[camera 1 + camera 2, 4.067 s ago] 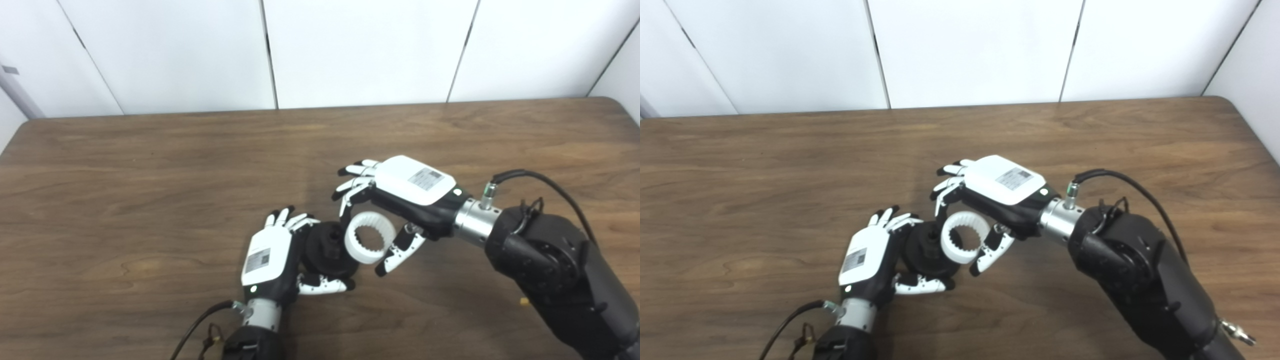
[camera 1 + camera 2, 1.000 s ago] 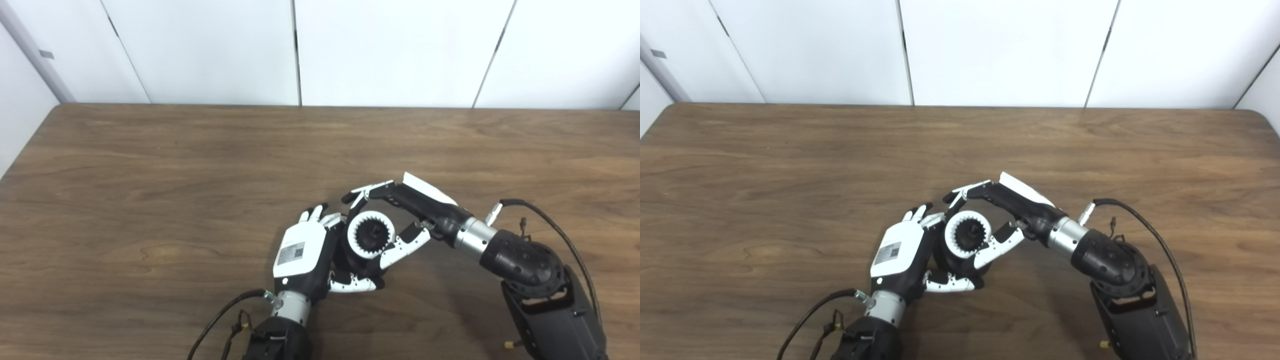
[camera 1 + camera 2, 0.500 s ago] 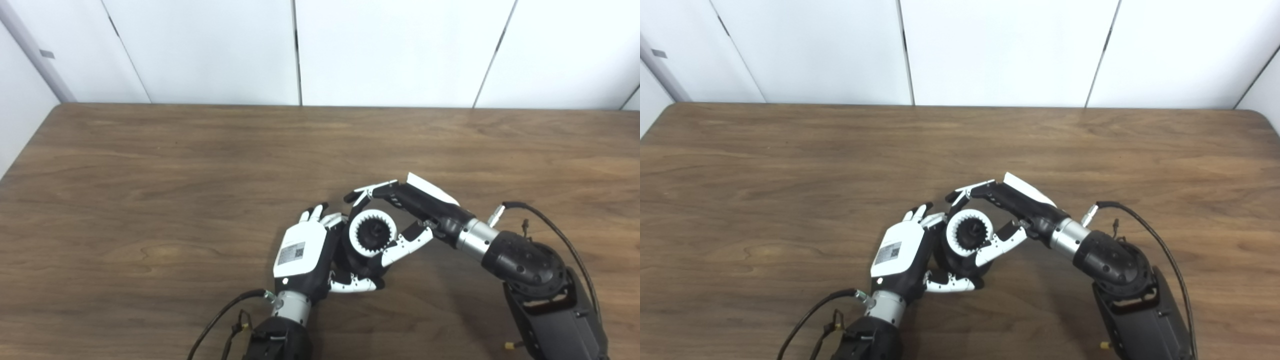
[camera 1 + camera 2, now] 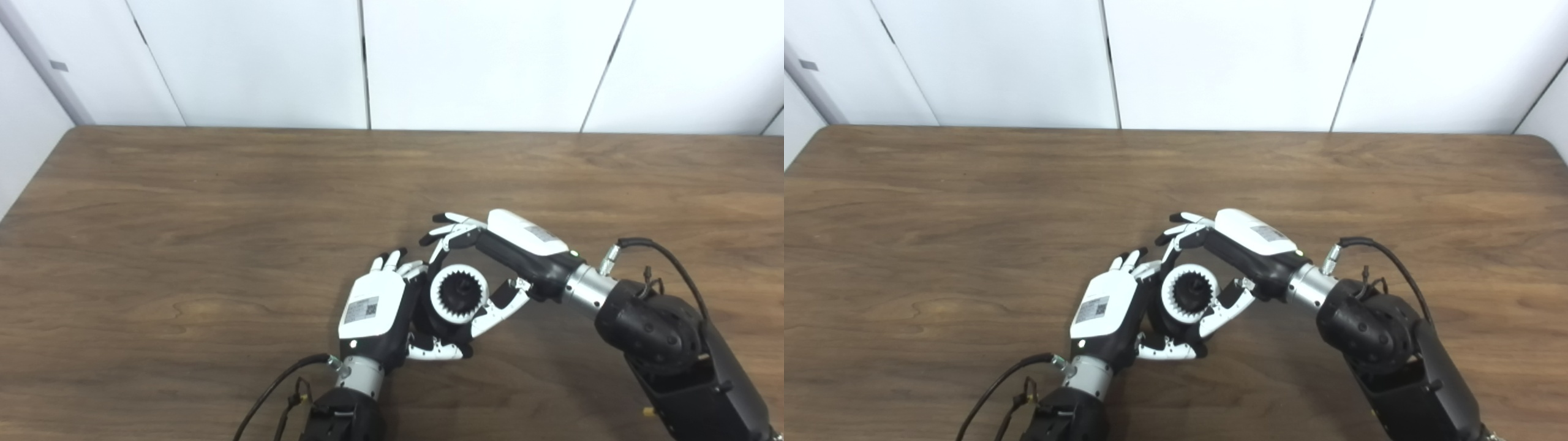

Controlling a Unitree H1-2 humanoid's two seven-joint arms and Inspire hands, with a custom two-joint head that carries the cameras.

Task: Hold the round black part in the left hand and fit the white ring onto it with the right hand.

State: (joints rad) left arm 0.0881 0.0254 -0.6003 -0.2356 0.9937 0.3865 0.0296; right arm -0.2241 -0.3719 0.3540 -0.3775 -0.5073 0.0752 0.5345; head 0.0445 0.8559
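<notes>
My left hand (image 4: 375, 318) is shut on the round black part (image 4: 436, 327), cradling it from the left with its thumb underneath. The white toothed ring (image 4: 459, 293) sits over the part's black hub, which shows through the ring's middle. My right hand (image 4: 496, 260) comes in from the right and is shut on the ring: its fingers curl over the ring's top and its thumb (image 4: 499, 312) presses the lower right rim. The same group shows in the right eye view, with the ring (image 4: 1189, 293) between the left hand (image 4: 1105, 318) and the right hand (image 4: 1234, 257).
The brown wooden table (image 4: 184, 233) stretches out on all sides of the hands. White wall panels (image 4: 478, 61) stand behind its far edge. Black cables (image 4: 661, 257) trail from both wrists near the front.
In the last second the right hand has rolled, its white back turning up, and the ring and hands have dropped slightly. Four seconds ago the ring was still beside the black part.
</notes>
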